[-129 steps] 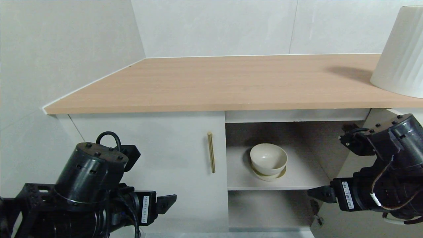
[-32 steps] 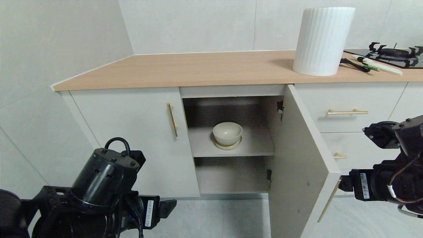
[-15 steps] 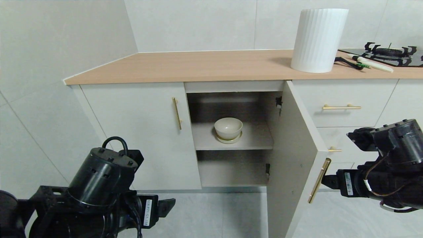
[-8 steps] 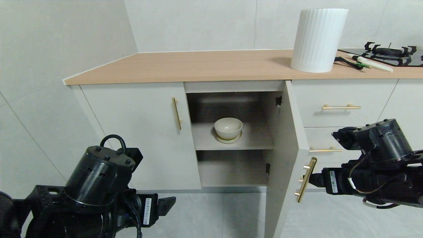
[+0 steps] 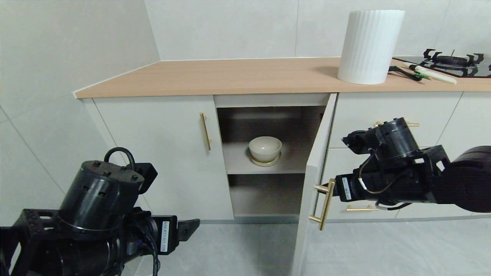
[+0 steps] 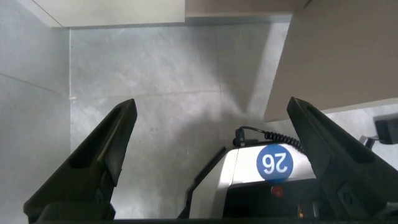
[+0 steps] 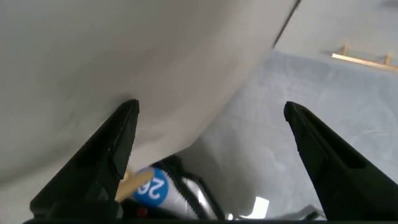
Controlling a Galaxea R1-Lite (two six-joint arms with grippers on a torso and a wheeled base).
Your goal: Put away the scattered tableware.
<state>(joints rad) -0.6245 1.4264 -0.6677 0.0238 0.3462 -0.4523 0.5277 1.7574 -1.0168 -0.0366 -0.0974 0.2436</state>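
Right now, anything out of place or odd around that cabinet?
Nothing spilled or damaged. The cabinet door stands half open, with the open right hand at its gold handle. The bowl sits upright on a saucer inside. A few utensils lie loose on the counter beside the stove.

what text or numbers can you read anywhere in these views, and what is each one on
"26": blue round sticker, left wrist view.
"26": blue sticker, right wrist view.
White label on the left gripper: print only partly readable, seems to start "A1X".
White tag on the right gripper: print too small to read.
No other text can be read.
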